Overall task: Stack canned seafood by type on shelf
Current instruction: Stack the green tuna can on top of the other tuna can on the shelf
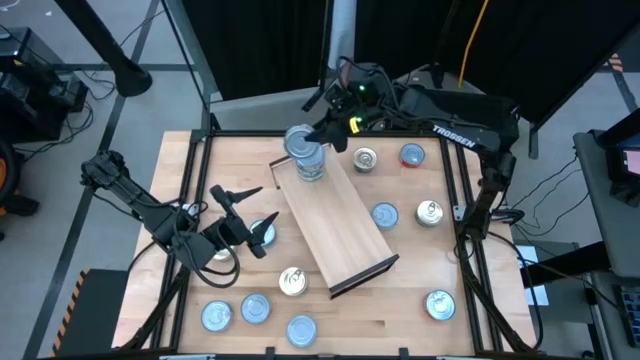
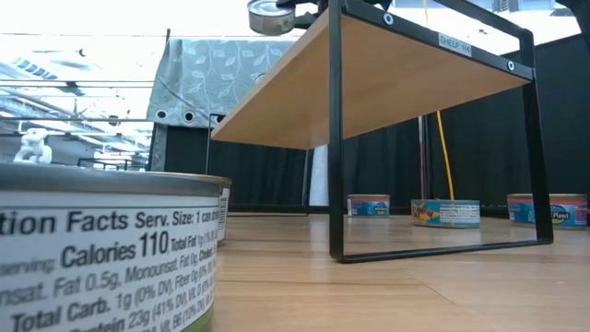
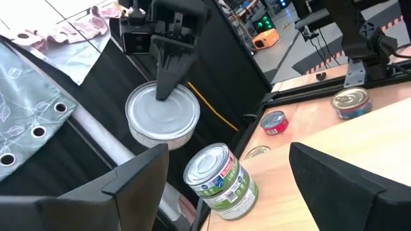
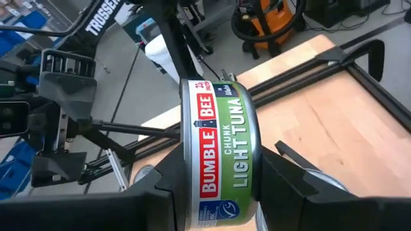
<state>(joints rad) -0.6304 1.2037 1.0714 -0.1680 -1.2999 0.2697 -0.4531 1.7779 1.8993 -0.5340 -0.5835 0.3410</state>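
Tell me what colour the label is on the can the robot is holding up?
Mostly green, with a red and white Bumble Bee logo. The can in the right pincer shows best from the right wrist.

Grey floor (image 1: 60, 130) seen around light-wood counter (image 1: 400, 310). Black curtains (image 2: 572, 138) hung behind counter. Grey leaf-print cloth with eyelets (image 2: 207, 78) draped at back, beside bright window light. Orange vacuum (image 4: 266, 19) parked on floor. Yellow cable (image 2: 441, 138) hung before curtain.

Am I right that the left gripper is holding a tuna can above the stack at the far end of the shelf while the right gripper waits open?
Not quite: the sides are swapped. In the high view the right gripper holds the tuna can above the stack at the shelf's far end, while the left gripper waits open.
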